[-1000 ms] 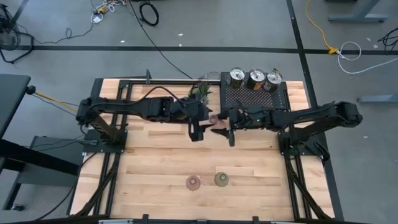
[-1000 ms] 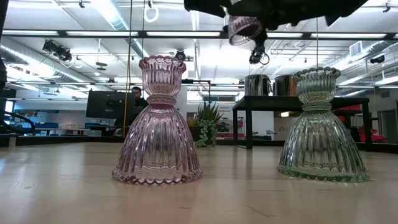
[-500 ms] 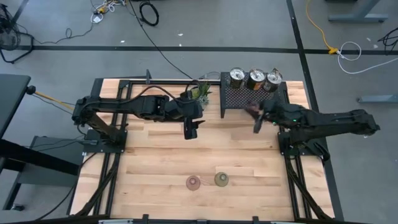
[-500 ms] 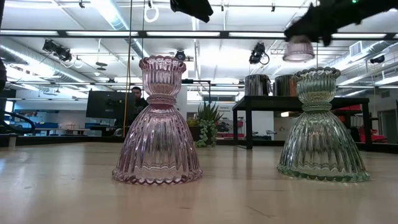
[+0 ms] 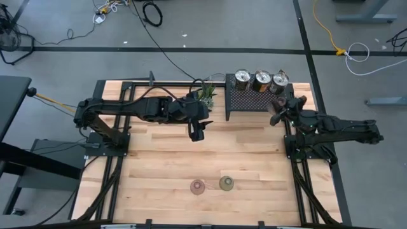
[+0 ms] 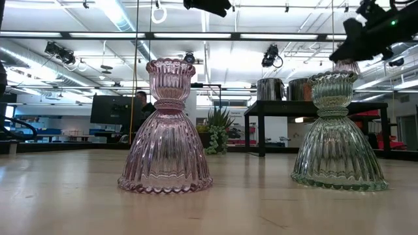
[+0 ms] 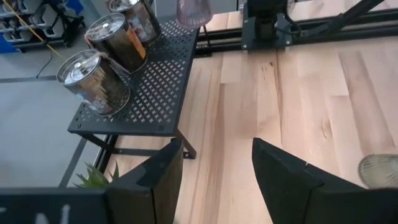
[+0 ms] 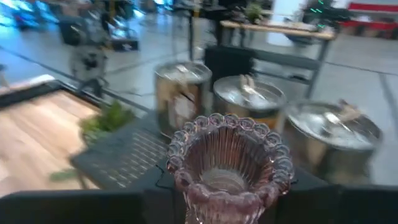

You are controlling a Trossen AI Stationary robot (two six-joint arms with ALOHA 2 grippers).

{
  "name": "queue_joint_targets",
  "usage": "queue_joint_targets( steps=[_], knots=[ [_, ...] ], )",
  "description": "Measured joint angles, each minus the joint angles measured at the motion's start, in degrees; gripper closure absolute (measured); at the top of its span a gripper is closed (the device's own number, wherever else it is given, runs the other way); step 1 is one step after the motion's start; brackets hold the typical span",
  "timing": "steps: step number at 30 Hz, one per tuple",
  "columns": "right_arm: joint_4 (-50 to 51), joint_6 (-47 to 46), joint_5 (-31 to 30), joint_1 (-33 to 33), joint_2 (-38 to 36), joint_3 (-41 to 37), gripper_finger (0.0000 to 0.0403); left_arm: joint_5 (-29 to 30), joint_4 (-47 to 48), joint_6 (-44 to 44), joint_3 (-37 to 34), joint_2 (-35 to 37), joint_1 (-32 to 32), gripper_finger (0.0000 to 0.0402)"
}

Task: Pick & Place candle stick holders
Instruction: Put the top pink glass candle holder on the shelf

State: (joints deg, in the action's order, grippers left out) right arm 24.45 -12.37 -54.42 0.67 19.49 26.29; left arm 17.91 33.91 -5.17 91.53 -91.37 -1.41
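Near edge of the table, around 6 o'clock: a pink glass holder and an olive-green glass holder are standing upright just beside each other, pink on the left, not touching. In the low view they are sitting wide-base down, pink holder and green holder, clear of both arms.

Mid-table, toward 12 o'clock: left gripper is hovering over bare wood, jaws parted and holding nothing; its wrist view is showing the two dark fingers with a gap between them.

Farther back, toward 1 o'clock: black mesh rack is carrying three silver metallic holders in a row along its far edge. Right gripper is sitting over the rack's right end, jaws closed around a second pink glass holder, gripped low on its stem, cup opening facing up, raised above the mesh. The silver holders are just behind it.

Small green potted plant is standing at the rack's left side.
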Motion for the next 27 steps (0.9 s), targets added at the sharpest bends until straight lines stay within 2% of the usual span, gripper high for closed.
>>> queue_joint_targets(
  steps=[14,21,27],
  knots=[
    [8.5,-9.5,-8.1,-6.2,-0.6,-0.1,0.0285,-0.1,0.1,0.0,0.0,0.0,0.0,0.0207],
    [5.2,-9.5,-5.3,-10.4,-0.8,-2.1,0.0285,-0.2,0.0,0.0,0.0,0.0,0.0,0.0207],
    [-7.7,-1.6,-0.4,-16.3,-0.9,-8.0,0.0285,-0.2,-0.1,0.0,0.0,0.0,-0.1,0.0207]
  ],
)
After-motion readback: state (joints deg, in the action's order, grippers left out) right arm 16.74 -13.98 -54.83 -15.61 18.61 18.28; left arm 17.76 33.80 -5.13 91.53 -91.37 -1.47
